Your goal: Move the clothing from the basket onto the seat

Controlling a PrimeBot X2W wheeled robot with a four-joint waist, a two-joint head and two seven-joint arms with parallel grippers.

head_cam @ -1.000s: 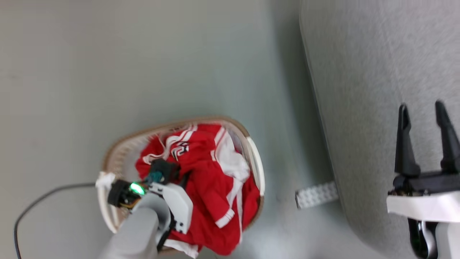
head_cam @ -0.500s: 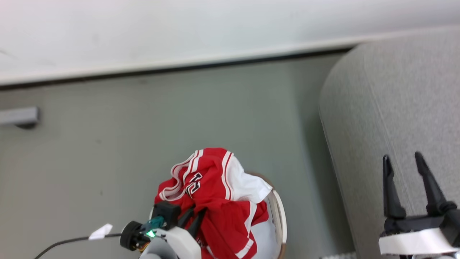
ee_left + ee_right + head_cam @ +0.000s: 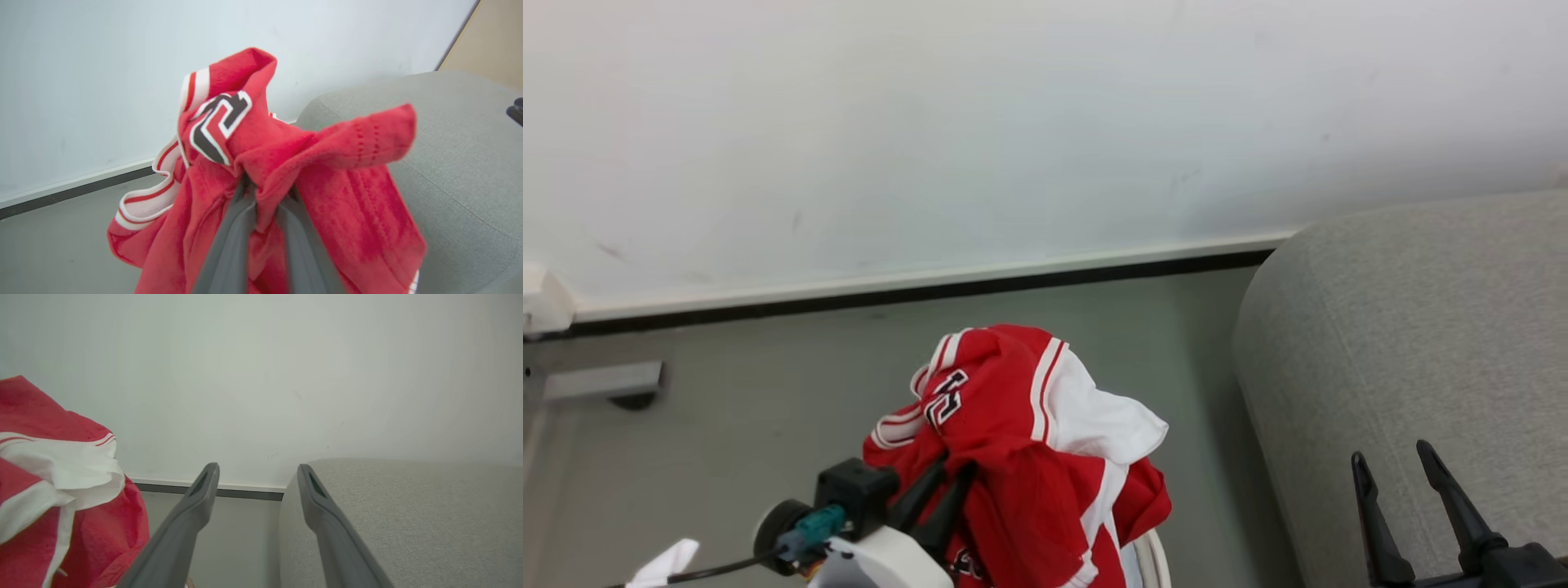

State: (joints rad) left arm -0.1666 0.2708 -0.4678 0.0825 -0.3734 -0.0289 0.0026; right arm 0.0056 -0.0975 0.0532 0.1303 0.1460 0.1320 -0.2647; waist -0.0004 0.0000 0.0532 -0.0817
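The clothing, bright red with white stripes and a dark number, hangs bunched in the air from my left gripper, which is shut on a fold of it. In the left wrist view the two fingers pinch the clothing at the gripper. A sliver of the basket rim shows below the cloth at the bottom edge. The grey seat lies to the right. My right gripper is open over the seat's near part, nothing between its fingers. The right wrist view shows the gripper, the clothing and the seat.
A white wall with a dark baseboard runs behind the grey floor. A grey block sits on the floor at left. A dark cable and a white scrap lie near my left wrist. A tan panel stands beyond the seat.
My left gripper has lifted the clothing up out of the basket. The head camera has tilted upward, bringing the wall in and dropping the basket to the bottom edge. The right gripper stays open.
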